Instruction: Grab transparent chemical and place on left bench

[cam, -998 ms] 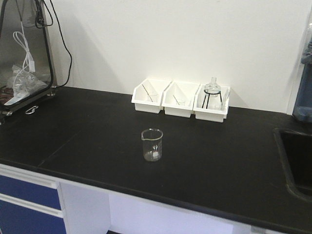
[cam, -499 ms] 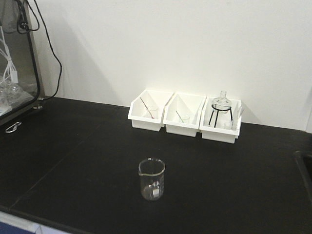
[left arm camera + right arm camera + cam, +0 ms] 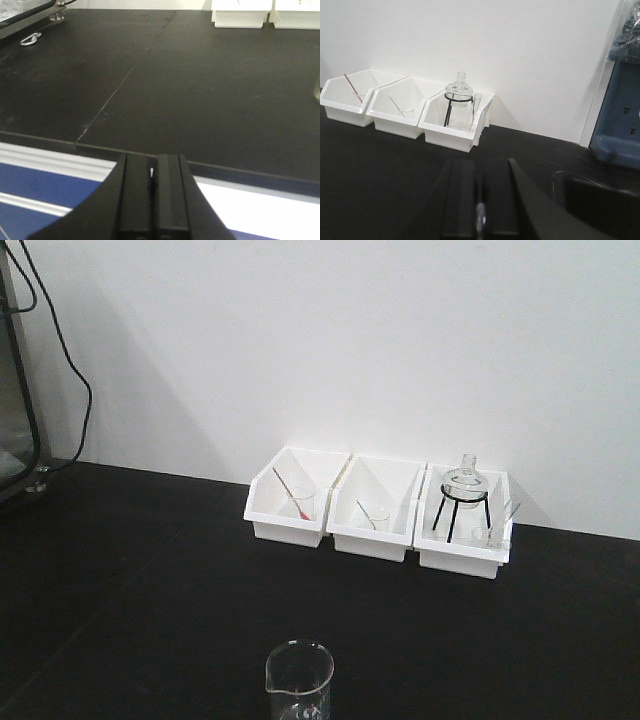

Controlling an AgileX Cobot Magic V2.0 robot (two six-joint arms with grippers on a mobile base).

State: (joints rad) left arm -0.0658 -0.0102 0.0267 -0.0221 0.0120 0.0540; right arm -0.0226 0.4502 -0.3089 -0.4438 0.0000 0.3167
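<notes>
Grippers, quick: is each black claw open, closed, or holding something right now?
Left black gripper: closed, holding nothing.
Right black gripper: closed, holding nothing.

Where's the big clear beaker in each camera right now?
Front: bottom centre, beaker cut by the frame edge.
Left wrist: glass sliver at the right edge, probably it.
Right wrist: not in view.
Shared landmark: the row of white bins.

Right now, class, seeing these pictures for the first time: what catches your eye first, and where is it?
Three white bins sit in a row on the black bench against the white wall. A round flask on a black tripod stands in the rightmost bin. A clear beaker stands alone nearer the bench's front, apart from the bins.
</notes>
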